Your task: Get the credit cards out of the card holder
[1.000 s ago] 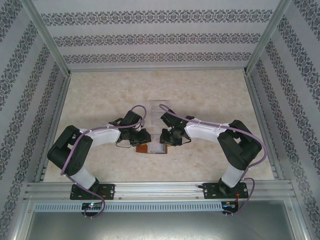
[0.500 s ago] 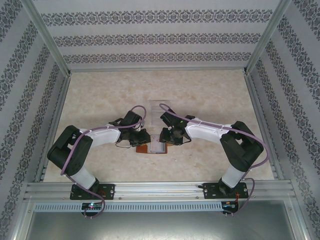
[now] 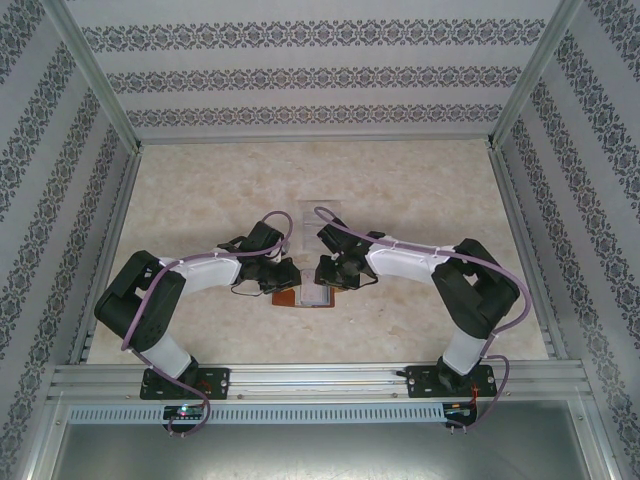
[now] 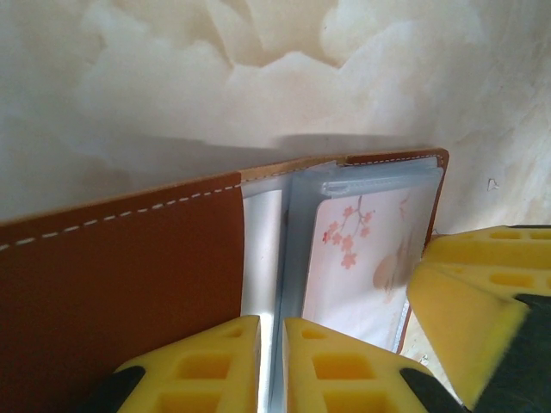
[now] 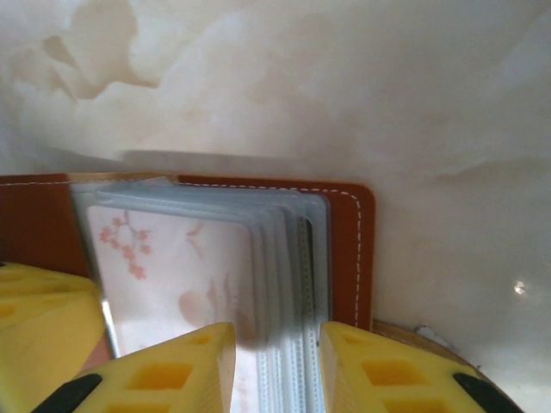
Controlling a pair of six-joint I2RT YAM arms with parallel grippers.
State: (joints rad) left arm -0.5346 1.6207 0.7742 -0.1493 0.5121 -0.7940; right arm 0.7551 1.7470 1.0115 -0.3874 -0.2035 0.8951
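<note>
The brown card holder lies open at the table's near middle. The left gripper is pinched almost shut on one of its clear sleeves, pinning it. The right gripper straddles the sleeve edges, slightly apart; I cannot tell whether it grips. The blossom-print credit card is still pocketed. Extraction looks barely begun: next, pinch one card's edge and slide it free.

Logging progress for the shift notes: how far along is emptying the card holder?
Done: the card holder lies open on the table. In hand: the left gripper is shut on it near the fold, and the right gripper straddles the clear sleeves; whether it pinches them is unclear. Left: the flowered card sits inside its sleeve, and I see no card taken out.
</note>
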